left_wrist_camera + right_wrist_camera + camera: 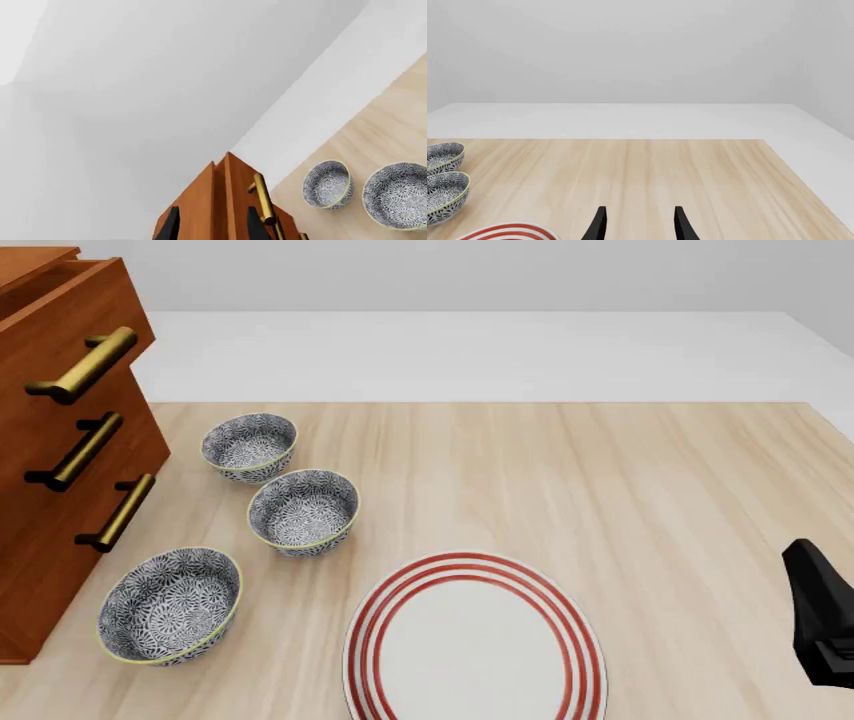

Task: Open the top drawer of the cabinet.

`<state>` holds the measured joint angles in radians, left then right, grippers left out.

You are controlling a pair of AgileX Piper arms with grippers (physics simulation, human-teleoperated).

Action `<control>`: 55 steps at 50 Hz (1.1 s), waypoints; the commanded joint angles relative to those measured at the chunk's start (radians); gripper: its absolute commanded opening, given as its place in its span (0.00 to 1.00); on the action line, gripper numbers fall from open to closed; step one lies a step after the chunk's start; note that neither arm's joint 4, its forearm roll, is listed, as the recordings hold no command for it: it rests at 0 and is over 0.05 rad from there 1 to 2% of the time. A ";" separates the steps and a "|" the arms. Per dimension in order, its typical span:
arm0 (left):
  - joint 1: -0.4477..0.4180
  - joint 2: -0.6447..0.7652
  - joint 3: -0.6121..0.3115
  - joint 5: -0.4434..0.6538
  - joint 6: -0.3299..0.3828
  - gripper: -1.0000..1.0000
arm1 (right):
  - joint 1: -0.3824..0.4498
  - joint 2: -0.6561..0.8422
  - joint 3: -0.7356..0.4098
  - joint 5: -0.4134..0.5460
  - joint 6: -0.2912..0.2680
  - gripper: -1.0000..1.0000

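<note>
Cabinet (pixel 60 490): stood at the worktop's (pixel 601 490) far left edge in the front view
Top drawer (pixel 54 330): uppermost of three, apparently pulled out a little proud of the two below
Handle (pixel 262 197): brass bar, long axis along the drawer front
Left claw (pixel 212 222): fingers spread, drawer front's upper edge between them, handle just beside one finger, not gripped
Right claw (pixel 639 222): fingers spread, holding nothing, well apart from the cabinet
Nearer arm: left, by my judgement
</note>
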<state>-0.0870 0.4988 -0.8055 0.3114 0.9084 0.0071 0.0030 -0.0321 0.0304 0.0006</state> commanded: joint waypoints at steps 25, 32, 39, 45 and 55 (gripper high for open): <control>0.072 0.228 -0.429 0.275 -0.473 1.00 | 0.000 0.000 0.000 0.000 0.000 1.00; 0.083 0.247 -0.477 0.325 -0.519 1.00 | 0.000 0.000 0.000 0.000 0.000 1.00; 0.053 0.254 -0.539 0.403 -0.614 1.00 | 0.000 0.000 0.000 0.000 0.000 1.00; 0.062 0.262 -0.544 0.426 -0.650 1.00 | 0.000 0.000 0.000 0.000 0.000 1.00; 0.064 0.260 -0.571 0.468 -0.720 1.00 | 0.000 0.000 0.000 0.000 0.000 1.00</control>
<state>-0.0228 0.7550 -1.3435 0.7269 0.2649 0.0071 0.0030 -0.0321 0.0304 0.0005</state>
